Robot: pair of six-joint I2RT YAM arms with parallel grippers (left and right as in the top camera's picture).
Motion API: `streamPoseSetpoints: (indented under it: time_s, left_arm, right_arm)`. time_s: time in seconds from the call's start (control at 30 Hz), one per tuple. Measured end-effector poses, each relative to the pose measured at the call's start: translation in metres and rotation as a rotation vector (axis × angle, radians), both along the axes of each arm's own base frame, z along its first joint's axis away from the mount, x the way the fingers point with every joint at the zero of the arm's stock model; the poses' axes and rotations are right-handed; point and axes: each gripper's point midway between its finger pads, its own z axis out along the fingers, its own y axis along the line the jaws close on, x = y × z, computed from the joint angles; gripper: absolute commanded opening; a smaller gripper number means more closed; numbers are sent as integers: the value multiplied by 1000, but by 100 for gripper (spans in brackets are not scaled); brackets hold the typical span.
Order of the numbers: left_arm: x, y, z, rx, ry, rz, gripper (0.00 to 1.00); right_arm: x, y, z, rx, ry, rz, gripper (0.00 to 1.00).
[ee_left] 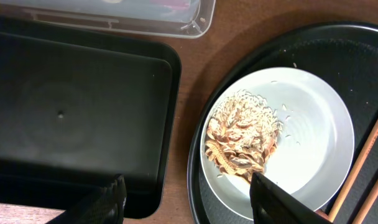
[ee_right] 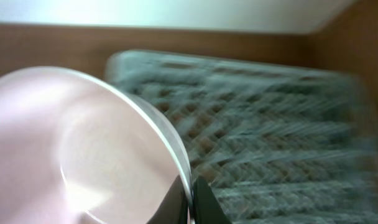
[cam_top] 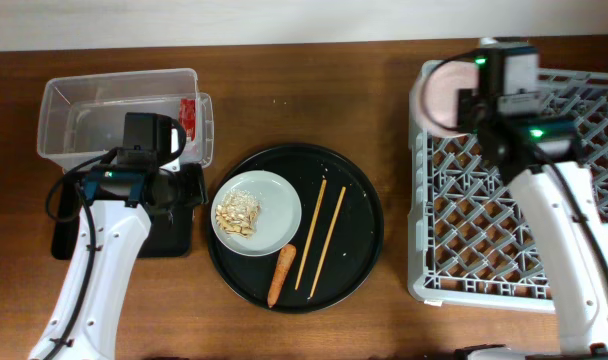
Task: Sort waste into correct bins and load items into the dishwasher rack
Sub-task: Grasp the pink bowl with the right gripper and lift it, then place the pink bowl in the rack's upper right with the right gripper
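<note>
My left gripper [ee_left: 189,202] is open and empty, one finger over the shallow black tray [ee_left: 77,106], the other over the pale grey-green plate [ee_left: 313,124]. The plate holds beige food scraps [ee_left: 242,134] and sits on the round black tray [cam_top: 364,240]. An orange carrot stick [cam_top: 282,274] lies next to it. A red wrapper [cam_top: 189,115] lies in the clear tub [cam_top: 84,110]. My right gripper [ee_right: 190,190] is shut on the rim of the pale pink bowl [ee_right: 83,143], held tilted over the far left corner of the grey dishwasher rack [cam_top: 584,200]. Tissue and cup are out of view.
Two wooden chopsticks [cam_top: 322,238] lie on the round black tray right of the plate. The clear tub's edge [ee_left: 176,25] lies just beyond the shallow black tray. Bare wooden table [cam_top: 384,110] separates the round tray from the rack.
</note>
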Motion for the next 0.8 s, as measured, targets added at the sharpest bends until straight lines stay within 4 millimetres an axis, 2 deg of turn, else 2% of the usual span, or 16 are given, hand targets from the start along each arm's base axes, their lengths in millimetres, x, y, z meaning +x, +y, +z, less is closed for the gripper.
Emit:
streamPoseSetpoints:
  time_s: [0.03, 0.1, 0.13, 0.17, 0.23, 0.3, 0.47, 0.67, 0.8]
  left_arm:
    - [0, 0, 0, 0, 0, 0, 63]
    - [0, 0, 0, 0, 2, 0, 63]
    - [0, 0, 0, 0, 1, 0, 63]
    - [0, 0, 0, 0, 2, 0, 63]
    - [-1, 0, 0, 0, 3, 0, 63]
    - [-1, 0, 0, 0, 3, 0, 63]
    - [-1, 0, 0, 0, 2, 0, 63]
    - [-1, 0, 0, 0, 3, 0, 63]
    - [-1, 0, 0, 0, 3, 0, 63]
  right_arm:
    - [-8, -63, 12, -131, -19, -187, 4]
    - [-22, -120, 23, -258, -29, -401, 4]
    - [-31, -145, 23, -328, -10, -509, 4]
    - [-38, -171, 14, -423, 39, -633, 4]
    - [-37, -197, -5, -535, 88, -764, 4]
    - [-28, -215, -55, -617, 216, -813, 4]
    - [-18, -206, -98, -567, 288, -756, 4]
    - [-22, -198, -105, -533, 279, -772, 6]
    - [-8, -166, -111, -525, 284, -681, 22]
